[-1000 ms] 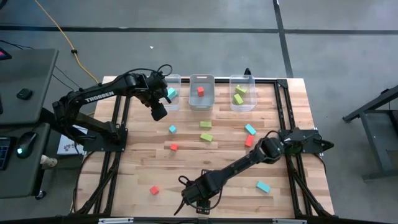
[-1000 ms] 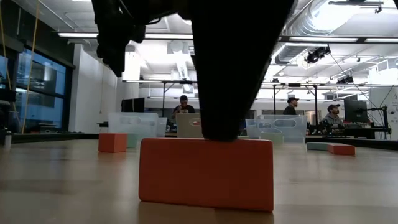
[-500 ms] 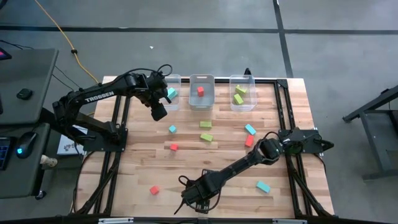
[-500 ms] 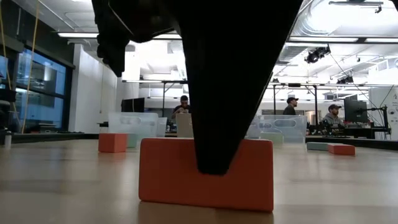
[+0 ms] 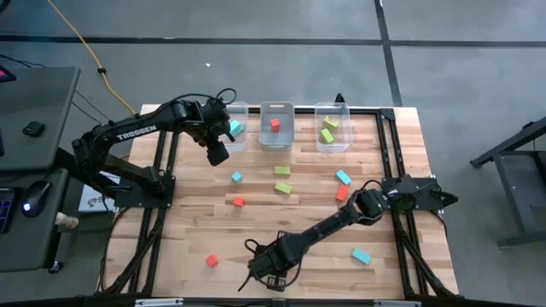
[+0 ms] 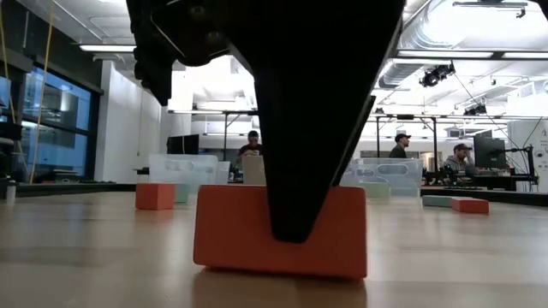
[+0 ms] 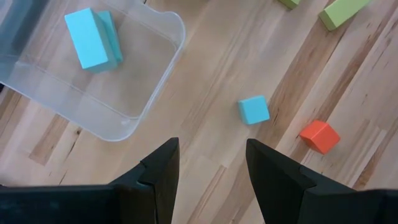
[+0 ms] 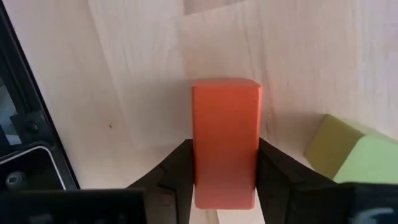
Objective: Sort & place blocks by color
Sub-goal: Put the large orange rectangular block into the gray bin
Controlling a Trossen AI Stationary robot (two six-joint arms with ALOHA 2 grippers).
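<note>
Blocks lie scattered over the wooden table point(image 5: 196, 223), and some already sit in the three clear bins at its far edge: light blue ones in the left bin point(image 5: 237, 112), a red one in the middle bin point(image 5: 276, 136), green ones in the right bin point(image 5: 333, 143). At the table's near edge the right gripper point(image 8: 225, 177) has its two fingers pressed against the long sides of a red-orange bar point(image 8: 225, 140), which rests on the wood just beside a green block point(image 8: 348, 158). The left gripper point(image 7: 208, 168) hangs with its fingers apart and empty over the table beside the left bin, near a small blue cube point(image 7: 254, 110) and a small red cube point(image 7: 320, 136)
</note>
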